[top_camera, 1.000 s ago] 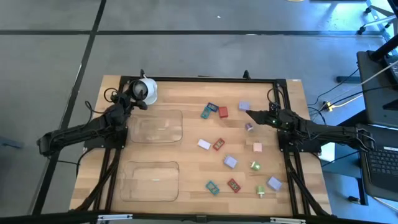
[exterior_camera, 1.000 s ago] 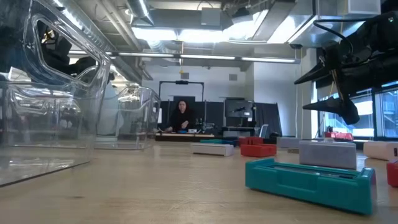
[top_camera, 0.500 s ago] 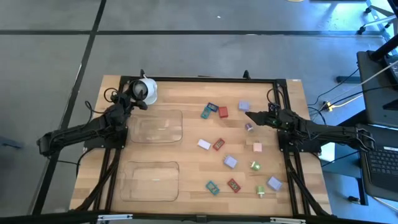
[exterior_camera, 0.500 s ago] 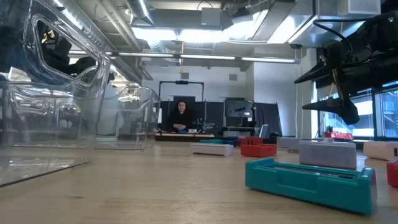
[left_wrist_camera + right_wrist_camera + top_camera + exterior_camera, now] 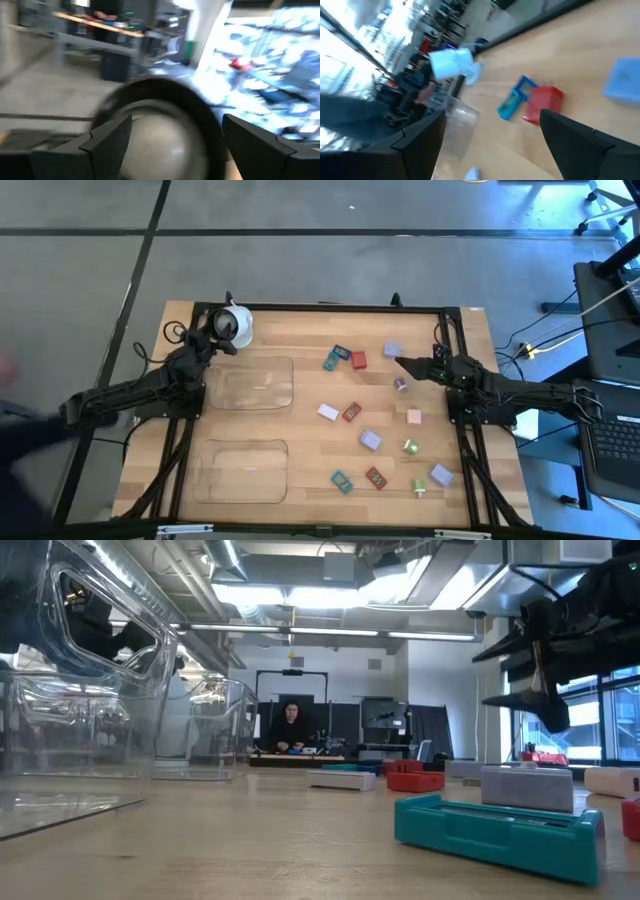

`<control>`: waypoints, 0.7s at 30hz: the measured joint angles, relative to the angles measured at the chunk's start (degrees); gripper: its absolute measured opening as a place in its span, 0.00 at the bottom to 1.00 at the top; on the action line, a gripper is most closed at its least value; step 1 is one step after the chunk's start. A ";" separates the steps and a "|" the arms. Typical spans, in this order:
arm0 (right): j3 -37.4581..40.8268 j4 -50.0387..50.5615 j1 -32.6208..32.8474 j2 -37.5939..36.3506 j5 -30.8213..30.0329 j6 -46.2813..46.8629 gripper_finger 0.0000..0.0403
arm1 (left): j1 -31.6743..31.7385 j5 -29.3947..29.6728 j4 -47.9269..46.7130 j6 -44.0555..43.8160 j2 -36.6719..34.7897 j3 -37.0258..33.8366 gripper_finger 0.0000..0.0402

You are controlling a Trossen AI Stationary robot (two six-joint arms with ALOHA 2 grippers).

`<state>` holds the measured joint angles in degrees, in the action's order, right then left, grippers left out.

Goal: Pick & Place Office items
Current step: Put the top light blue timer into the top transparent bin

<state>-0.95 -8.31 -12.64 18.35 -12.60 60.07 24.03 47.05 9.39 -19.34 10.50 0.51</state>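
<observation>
Several tiny office items lie scattered on the right half of the wooden table: a teal one [image 5: 329, 361], a red one [image 5: 358, 360], lavender ones [image 5: 393, 351] [image 5: 370, 440], a white one [image 5: 328, 412], a pink one [image 5: 414, 417] and a green one [image 5: 409, 446]. My right gripper [image 5: 402, 362] is open and empty above the table, just beside the far lavender piece; its wrist view [image 5: 492, 120] looks toward the teal and red pieces [image 5: 542, 102]. My left gripper [image 5: 210, 340] is open and empty at the far left, facing the white round cup [image 5: 160, 140].
Two clear shallow trays [image 5: 291, 385] [image 5: 286, 470] sit on the table's left half. The white cup [image 5: 236, 326] stands at the far left corner. A teal piece [image 5: 495, 830] lies close to the low camera. A person [image 5: 290, 725] sits far back in the room.
My right gripper has risen a little and turned about its wrist, staying open above the same spot. My left gripper has shifted slightly by the white cup. No item has moved.
</observation>
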 joint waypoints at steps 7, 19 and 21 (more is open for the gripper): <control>0.00 -11.23 0.00 -0.02 0.00 -4.70 0.81 | -1.25 -17.77 13.19 6.25 0.02 1.69 0.76; -6.37 -13.28 0.00 1.13 -1.01 -12.12 0.81 | -6.46 -26.27 16.21 12.07 7.51 13.68 0.76; -8.45 -12.99 -0.01 2.23 -1.11 -14.30 0.81 | -7.56 -26.29 16.15 12.56 11.02 15.90 0.76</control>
<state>-9.40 -21.29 -12.66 20.58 -13.72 45.76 16.47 20.75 25.54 -6.77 21.53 16.41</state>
